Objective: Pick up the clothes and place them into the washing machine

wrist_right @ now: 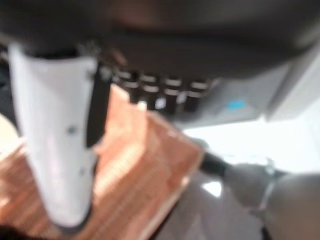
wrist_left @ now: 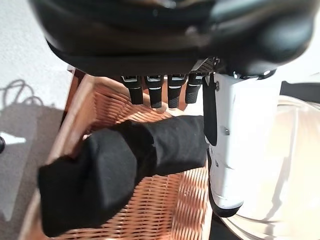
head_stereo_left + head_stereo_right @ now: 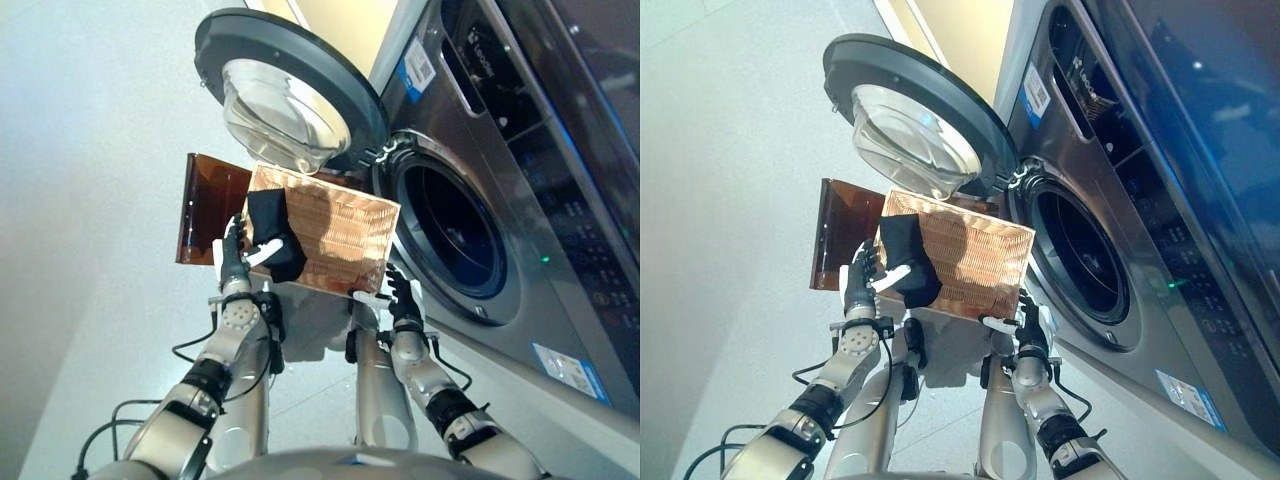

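- Both silver-grey arms reach up from the near edge of the eye views, and each dark hand is open at one side of a wicker basket (image 3: 335, 245) before the washing machine (image 3: 560, 200).
- Left hand (image 3: 235, 262) is open at the basket's left end: in the left wrist view its fingers (image 2: 156, 92) point down over the basket, and its white-covered thumb (image 2: 232, 150) lies by the black cloth.
- Black clothes (image 3: 272, 235), one bundled dark piece, lie in the basket's left end, just beside the left hand; in the left wrist view the cloth (image 2: 120, 175) sits right under the fingertips and against the thumb, though it cannot be told whether the hand pinches the cloth.
- Right hand (image 3: 403, 295) is open at the basket's lower right corner, its thumb by the rim; the right wrist view shows its fingers (image 1: 165, 92) near the wicker edge. No cloth lies by this hand.
- Behind the basket's left end stands a brown translucent panel (image 3: 205, 210).
- Past the basket's right edge is the machine's round drum opening (image 3: 450, 235), dark inside, well apart from the clothes.
- Farthest up, the machine's door (image 3: 285, 95) is swung open, its glass bowl just above the basket's far rim.
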Controlling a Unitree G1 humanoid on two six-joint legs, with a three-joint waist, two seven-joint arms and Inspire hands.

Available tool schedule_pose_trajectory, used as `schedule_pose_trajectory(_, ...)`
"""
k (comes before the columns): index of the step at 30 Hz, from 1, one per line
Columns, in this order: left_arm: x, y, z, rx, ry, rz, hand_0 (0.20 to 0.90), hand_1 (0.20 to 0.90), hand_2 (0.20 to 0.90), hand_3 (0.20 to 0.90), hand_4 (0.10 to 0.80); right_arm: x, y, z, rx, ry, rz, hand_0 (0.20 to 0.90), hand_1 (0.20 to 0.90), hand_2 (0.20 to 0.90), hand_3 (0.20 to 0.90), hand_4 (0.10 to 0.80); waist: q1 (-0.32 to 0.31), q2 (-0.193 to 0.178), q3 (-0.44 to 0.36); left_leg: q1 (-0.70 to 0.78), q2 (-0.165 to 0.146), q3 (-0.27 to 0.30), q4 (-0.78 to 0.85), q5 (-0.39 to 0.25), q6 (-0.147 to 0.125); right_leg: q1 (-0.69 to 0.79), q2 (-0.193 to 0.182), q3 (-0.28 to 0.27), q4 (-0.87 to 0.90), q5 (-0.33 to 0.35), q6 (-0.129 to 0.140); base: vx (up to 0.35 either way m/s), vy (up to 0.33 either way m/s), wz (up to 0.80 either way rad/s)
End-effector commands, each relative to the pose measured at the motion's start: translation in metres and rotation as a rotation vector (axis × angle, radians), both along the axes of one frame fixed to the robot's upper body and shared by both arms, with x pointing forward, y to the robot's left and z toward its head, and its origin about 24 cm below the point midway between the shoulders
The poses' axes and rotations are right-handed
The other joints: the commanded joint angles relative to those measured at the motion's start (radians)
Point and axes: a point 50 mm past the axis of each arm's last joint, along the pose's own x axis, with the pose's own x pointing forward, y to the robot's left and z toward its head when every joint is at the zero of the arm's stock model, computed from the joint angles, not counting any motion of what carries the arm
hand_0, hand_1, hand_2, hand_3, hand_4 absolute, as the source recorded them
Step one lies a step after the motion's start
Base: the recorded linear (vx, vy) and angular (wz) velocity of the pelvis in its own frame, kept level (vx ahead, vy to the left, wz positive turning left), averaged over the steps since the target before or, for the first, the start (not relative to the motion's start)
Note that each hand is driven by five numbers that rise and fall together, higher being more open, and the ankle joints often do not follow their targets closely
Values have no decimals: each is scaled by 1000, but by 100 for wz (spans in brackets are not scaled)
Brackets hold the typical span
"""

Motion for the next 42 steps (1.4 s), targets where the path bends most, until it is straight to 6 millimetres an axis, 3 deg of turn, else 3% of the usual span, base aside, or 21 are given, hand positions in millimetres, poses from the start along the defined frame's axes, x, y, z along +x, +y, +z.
schedule_pose_trajectory(1, 7, -12, 15, -56, -89, -8, 900, 900, 900, 900, 800, 6, -10, 12, -20, -88, -25, 900, 900, 900, 900, 800, 1, 34, -40, -61, -18, -46, -154, 153, -61, 7, 42, -18, 33, -68, -33, 0, 0, 0)
schedule_pose_trajectory(18, 18, -32, 10, -92, -18, -30, 900, 900, 900, 900, 800, 10, -4, 20, -4, -126, -17, 900, 900, 900, 900, 800, -36, 12, -22, -72, -10, -26, -160, 159, -67, -21, 52, 0, 32, -57, -35, -5, -10, -7)
schedule_pose_trajectory(39, 32, -11, 6, -89, 69, 131, 900, 900, 900, 900, 800, 17, 3, 44, 41, -251, -3, 900, 900, 900, 900, 800, -62, -37, 30, -129, 10, -27, -135, 141, -81, -79, 68, 8, 36, -57, -36, 6, -5, -3)
schedule_pose_trajectory(40, 33, -9, 6, -83, 75, 137, 518, 518, 518, 518, 527, 16, 1, 44, 40, -254, -4, 900, 900, 900, 900, 800, -65, -40, 28, -134, 11, -26, -133, 140, -81, -85, 69, 9, 37, -55, -36, 0, 0, 0)
schedule_pose_trajectory(41, 33, -9, 6, -84, 75, 137, 518, 518, 518, 518, 527, 16, 1, 44, 40, -254, -4, 900, 900, 900, 900, 800, -65, -40, 28, -134, 11, -26, -133, 140, -81, -85, 69, 9, 37, -55, -36, 0, 0, 0)
schedule_pose_trajectory(42, 33, -9, 7, -80, 76, 138, 200, 200, 200, 200, 300, 16, 1, 44, 38, -253, -3, 900, 900, 900, 900, 800, -65, -41, 26, -138, 12, -26, -131, 139, -82, -90, 69, 8, 40, -56, -36, 0, 0, 0)
